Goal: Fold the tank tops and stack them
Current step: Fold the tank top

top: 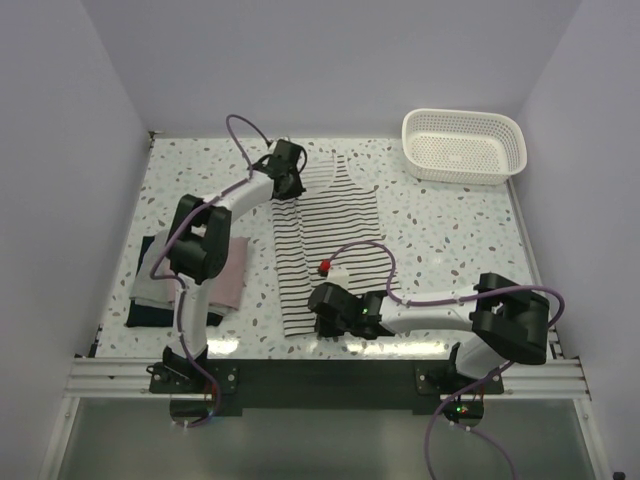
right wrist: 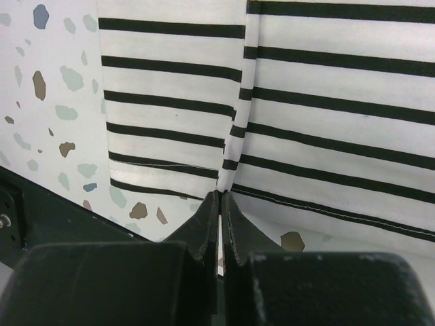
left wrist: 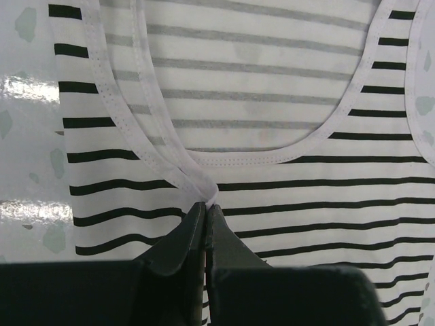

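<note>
Striped tank top (top: pixel 330 215): left gripper (left wrist: pixel 206 206) clamps neckline, right gripper (right wrist: pixel 221 195) clamps hem; basket (top: pixel 465 172) well apart.

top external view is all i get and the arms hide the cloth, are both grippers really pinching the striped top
Observer: The left one is. In the left wrist view, the left gripper is shut on the white trim band of the striped tank top, just below the neck opening.
Operator: and the right one
Observer: The right gripper is shut on the hem. A raised crease runs up the cloth from the pinch.
Operator: anything showing inside the neck opening
Observer: The back layer shows there, with faint grey stripes.
</note>
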